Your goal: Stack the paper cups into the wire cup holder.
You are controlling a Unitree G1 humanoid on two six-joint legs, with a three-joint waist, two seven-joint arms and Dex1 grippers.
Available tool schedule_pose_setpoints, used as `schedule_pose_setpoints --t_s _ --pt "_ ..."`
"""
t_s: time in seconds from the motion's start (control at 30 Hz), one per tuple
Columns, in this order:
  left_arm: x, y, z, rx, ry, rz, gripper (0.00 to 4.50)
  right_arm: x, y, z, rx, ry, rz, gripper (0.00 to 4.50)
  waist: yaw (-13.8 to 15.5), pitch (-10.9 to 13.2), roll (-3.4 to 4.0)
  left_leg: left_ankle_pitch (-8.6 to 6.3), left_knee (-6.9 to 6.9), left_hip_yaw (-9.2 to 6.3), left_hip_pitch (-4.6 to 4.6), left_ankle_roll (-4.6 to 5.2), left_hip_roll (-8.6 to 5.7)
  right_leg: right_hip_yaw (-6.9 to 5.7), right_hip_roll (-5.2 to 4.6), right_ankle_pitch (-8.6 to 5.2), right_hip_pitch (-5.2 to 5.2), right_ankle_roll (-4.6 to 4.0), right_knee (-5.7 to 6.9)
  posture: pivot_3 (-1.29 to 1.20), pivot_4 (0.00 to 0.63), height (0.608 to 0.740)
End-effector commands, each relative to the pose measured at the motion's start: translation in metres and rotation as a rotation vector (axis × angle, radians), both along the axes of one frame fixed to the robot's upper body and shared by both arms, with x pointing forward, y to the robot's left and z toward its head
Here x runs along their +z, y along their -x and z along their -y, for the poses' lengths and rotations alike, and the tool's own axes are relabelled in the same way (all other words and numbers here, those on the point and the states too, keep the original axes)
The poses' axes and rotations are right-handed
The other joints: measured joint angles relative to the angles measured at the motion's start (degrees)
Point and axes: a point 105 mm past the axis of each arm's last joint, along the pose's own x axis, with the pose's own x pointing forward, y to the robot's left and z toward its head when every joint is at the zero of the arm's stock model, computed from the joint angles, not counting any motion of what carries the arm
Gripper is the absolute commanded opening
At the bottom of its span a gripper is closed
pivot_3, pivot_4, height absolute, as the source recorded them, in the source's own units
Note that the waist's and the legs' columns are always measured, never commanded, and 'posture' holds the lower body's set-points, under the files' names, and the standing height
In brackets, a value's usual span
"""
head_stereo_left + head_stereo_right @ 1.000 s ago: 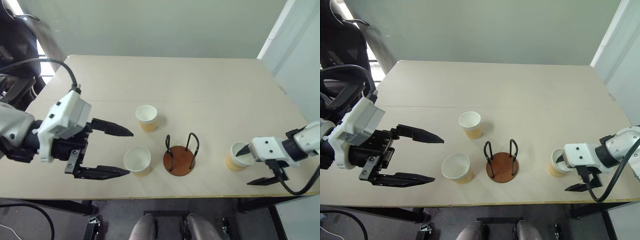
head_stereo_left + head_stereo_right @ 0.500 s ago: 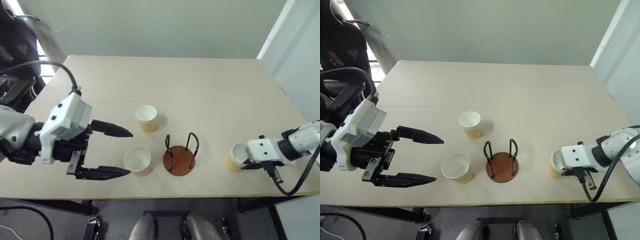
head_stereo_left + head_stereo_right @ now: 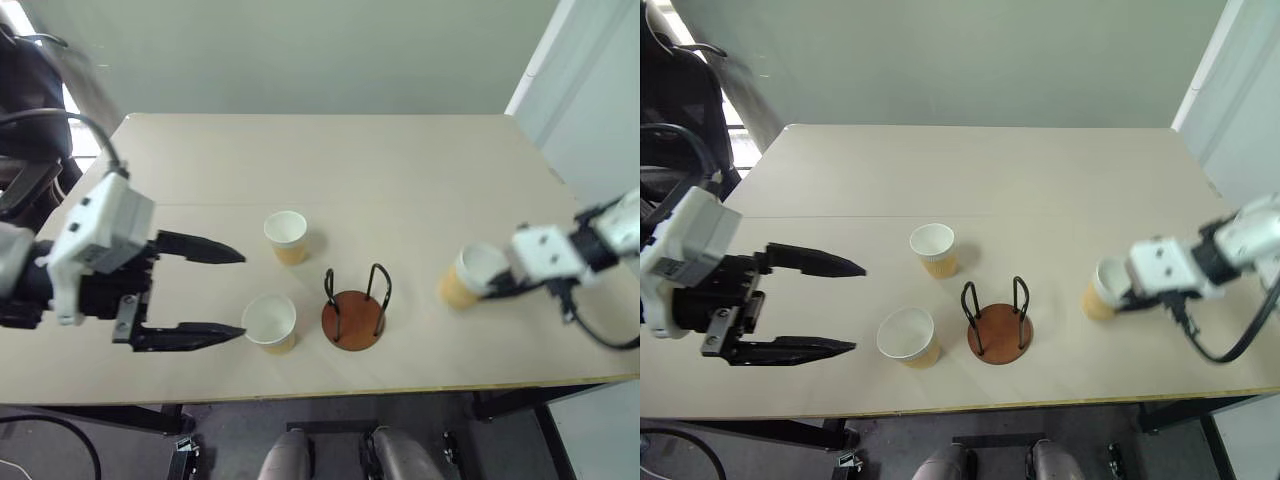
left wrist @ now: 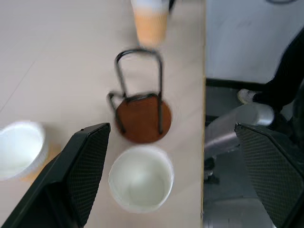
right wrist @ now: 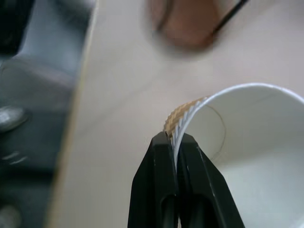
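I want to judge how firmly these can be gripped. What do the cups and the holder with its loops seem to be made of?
The held cup looks like thin paper: tan ribbed outside, plain white inside, its wall pinched flat by the right gripper. The wire cup holder has thin black loops, likely coated metal wire, on a matte reddish-brown disc, perhaps wood or cork.

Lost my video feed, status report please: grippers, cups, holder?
Right gripper shut on a paper cup's rim, cup tilted. Left gripper open beside the nearest cup. Wire cup holder empty; third cup behind it, nothing blocking.
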Motion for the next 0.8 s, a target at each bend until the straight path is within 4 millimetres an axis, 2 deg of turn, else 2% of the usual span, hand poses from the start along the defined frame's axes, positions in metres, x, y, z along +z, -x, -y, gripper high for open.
schedule_pose_setpoints --t_s 0.03,0.13,0.23,0.33,0.5,0.8 --pt "0.001 -0.001 -0.018 0.084 -0.05 0.029 4.5 0.042 -0.002 -0.021 0.12 -0.073 0.106 0.01 0.0 0.0 0.0 0.0 -0.02 0.0 0.02 0.0 0.02 0.0 0.02 -0.03 0.0 -0.06 0.02 0.0 0.15 0.74" --pt "-0.009 0.001 -0.02 0.096 -0.073 0.008 4.5 0.059 0.003 -0.056 0.284 -0.126 0.128 0.01 -0.2 0.0 -0.02 0.0 -0.05 0.01 0.1 0.04 0.08 -0.02 0.02 -0.07 -0.01 -0.21 0.04 0.0 0.15 0.74" --pt "-0.011 0.003 -0.016 0.076 -0.07 0.005 4.5 0.051 0.014 -0.078 0.403 -0.128 0.076 0.01 -0.1 -0.1 -0.11 0.0 -0.06 -0.03 0.04 0.04 0.13 -0.13 0.03 -0.14 -0.03 -0.41 0.03 0.0 0.15 0.74" --pt "-0.012 0.005 -0.013 0.058 -0.084 0.001 4.5 0.041 0.018 -0.093 0.472 -0.12 0.038 0.01 0.3 -0.1 -0.1 -0.02 0.0 -0.08 -0.06 0.05 0.12 -0.16 0.02 -0.09 -0.04 -0.53 0.02 0.0 0.15 0.74" --pt "-0.014 0.01 -0.013 0.051 -0.117 -0.008 4.5 0.027 0.017 -0.103 0.522 -0.079 0.025 0.01 0.3 -0.1 -0.11 -0.1 0.02 -0.06 -0.15 0.04 0.11 -0.17 0.0 0.03 -0.1 -0.44 0.01 0.0 0.15 0.74" --pt "-0.015 0.018 -0.004 0.034 -0.097 -0.006 4.5 0.013 0.015 -0.11 0.559 -0.05 0.012 0.01 0.2 -0.1 -0.11 -0.14 0.02 -0.04 -0.12 -0.02 0.18 -0.23 0.0 -0.1 -0.15 -0.95 0.07 0.0 0.15 0.74"
